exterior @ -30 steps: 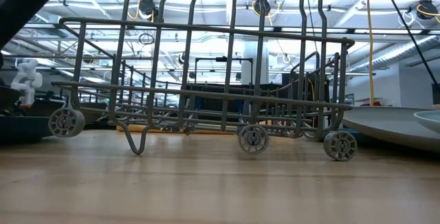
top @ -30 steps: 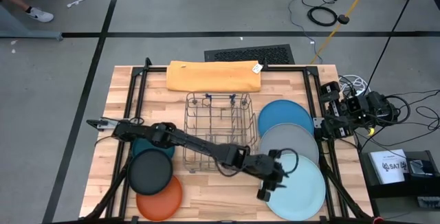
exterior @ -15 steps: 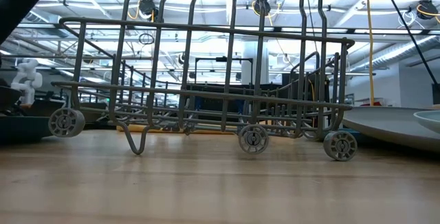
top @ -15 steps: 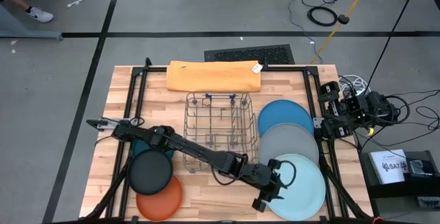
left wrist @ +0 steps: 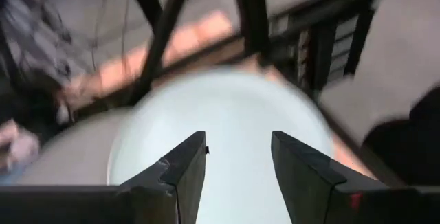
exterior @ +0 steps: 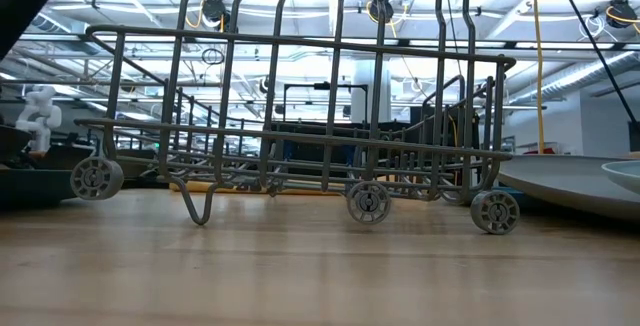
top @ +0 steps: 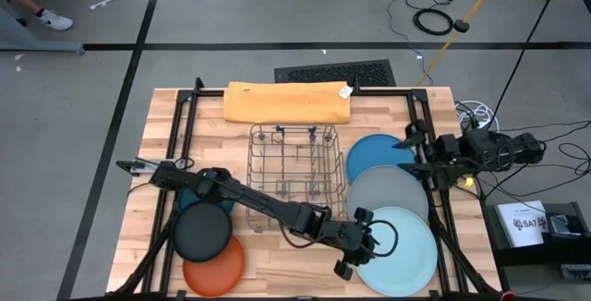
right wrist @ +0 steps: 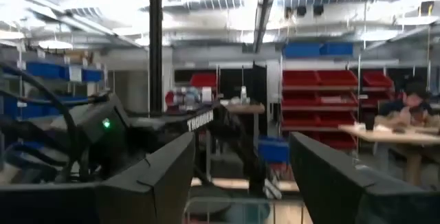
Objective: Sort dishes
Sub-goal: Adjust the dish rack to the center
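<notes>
Left gripper sits low in the frame's lower middle, its two dark fingers spread apart with nothing between them, right at the left edge of the light blue plate. From the wrist camera, that pale plate fills the space just beyond the parted fingertips. The arm stretches back diagonally across the wooden table toward the left side.

Right gripper is over at the right edge of the table, by the medium blue plate, fingers wide apart and empty, pointing out at the room.

Between the two blue plates lies the grey plate, the three overlapping in a column down the right side. On the lower left, the black plate lies over the orange plate, with the dark teal plate peeking out under the arm. The wire rack stands mid-table, empty, and a folded orange-yellow cloth lies along the top edge.
</notes>
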Robot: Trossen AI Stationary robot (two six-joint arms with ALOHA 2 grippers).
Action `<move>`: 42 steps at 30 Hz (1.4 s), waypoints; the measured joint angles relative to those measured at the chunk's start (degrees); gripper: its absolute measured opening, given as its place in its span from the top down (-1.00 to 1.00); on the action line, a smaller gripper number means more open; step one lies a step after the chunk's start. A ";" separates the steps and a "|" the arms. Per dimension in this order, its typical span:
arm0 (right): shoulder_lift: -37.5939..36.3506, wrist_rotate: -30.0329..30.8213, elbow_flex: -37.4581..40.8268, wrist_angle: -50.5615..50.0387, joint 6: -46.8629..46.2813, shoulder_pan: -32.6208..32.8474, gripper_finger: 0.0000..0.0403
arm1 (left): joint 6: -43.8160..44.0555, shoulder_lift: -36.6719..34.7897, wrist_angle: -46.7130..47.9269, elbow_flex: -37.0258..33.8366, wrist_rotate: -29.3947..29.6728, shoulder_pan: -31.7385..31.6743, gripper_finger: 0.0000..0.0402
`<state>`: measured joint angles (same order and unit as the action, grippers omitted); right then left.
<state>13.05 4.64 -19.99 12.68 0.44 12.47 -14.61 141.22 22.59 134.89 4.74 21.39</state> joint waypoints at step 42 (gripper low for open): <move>39.50 1.13 -0.14 -0.37 -5.28 -0.35 0.99 | -12.70 -15.11 0.81 0.11 21.46 5.29 0.17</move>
<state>52.55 5.77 -20.13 12.31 -4.84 12.12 -27.31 126.11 23.39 135.00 26.20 26.67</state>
